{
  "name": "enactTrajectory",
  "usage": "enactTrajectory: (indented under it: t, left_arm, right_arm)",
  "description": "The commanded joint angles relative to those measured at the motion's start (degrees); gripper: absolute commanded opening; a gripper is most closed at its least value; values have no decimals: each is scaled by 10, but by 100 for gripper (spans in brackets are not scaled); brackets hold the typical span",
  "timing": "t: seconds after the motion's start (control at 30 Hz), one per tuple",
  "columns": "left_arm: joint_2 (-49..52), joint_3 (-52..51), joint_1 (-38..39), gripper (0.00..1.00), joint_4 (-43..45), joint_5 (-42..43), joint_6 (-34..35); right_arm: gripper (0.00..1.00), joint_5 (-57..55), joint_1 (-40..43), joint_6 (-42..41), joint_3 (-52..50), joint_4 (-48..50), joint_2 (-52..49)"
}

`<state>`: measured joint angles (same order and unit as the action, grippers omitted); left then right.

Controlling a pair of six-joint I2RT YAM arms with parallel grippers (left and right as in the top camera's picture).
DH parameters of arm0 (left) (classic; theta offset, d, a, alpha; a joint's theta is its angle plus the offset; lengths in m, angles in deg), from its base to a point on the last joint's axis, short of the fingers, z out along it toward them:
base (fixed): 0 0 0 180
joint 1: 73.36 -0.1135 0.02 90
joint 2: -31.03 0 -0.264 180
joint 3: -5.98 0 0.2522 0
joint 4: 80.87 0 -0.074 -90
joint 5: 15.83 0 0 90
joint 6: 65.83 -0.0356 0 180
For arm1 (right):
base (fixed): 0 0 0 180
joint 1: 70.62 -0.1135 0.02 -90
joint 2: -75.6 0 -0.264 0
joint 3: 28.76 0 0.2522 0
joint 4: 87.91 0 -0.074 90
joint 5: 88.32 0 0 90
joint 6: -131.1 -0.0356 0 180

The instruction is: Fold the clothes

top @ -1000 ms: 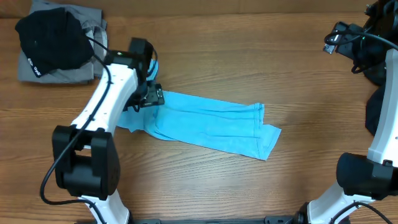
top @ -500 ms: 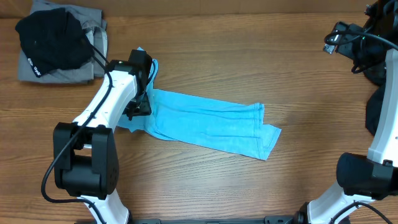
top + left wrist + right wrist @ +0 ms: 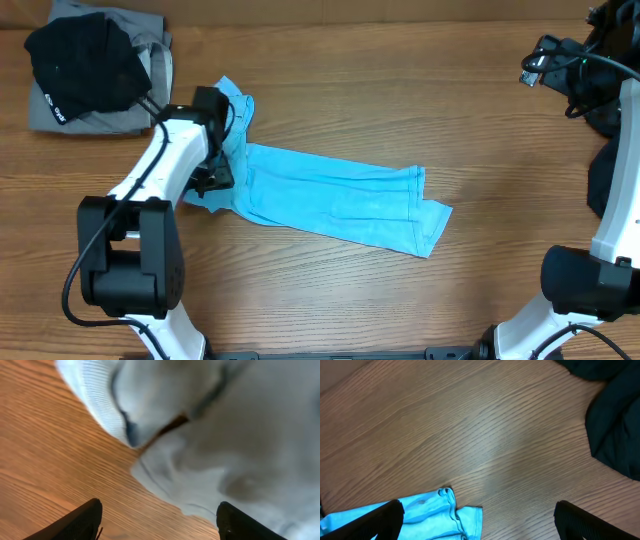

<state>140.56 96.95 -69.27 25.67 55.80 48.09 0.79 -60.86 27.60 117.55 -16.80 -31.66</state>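
Observation:
The clothes' light-blue T-shirt [image 3: 335, 200] lies as a long folded strip across the middle of the table, with a flap [image 3: 230, 100] sticking out at its back left end. My left gripper [image 3: 213, 172] hovers low over that left end. In the left wrist view its jaws [image 3: 157, 522] stand open, with bare wood and the edge of the pale cloth [image 3: 240, 435] between the fingers. My right gripper [image 3: 480, 525] is open high over the table's right side, and the shirt's hem [image 3: 445, 512] shows below it.
A black garment [image 3: 80, 65] sits on a folded grey one [image 3: 100, 118] at the back left corner. More dark garments [image 3: 608, 175] lie at the right edge, also seen as dark cloth [image 3: 615, 425] in the right wrist view.
My left arm has swung to the left over the shirt's left end, uncovering the blue flap at the back. Its jaws have narrowed slightly. The right arm has not moved.

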Motion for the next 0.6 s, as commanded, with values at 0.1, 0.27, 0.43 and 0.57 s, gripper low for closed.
enactTrajectory:
  t: [0.1, 0.27, 0.43, 0.57]
  left_arm:
    - [-1, -3, -42, 76, 12, 66, -2]
    - [-1, -3, -48, 76, 28, 97, -28]
    - [-1, -3, -48, 76, 29, 118, -34]
    - [-1, -3, -48, 76, 32, 118, -43]
  right_arm:
    - [100, -5, 3, -2, 0, 3, 4]
    - [100, -5, 3, -2, 0, 3, 4]
    - [100, -5, 3, -2, 0, 3, 4]
    - [100, -5, 3, -2, 0, 3, 4]
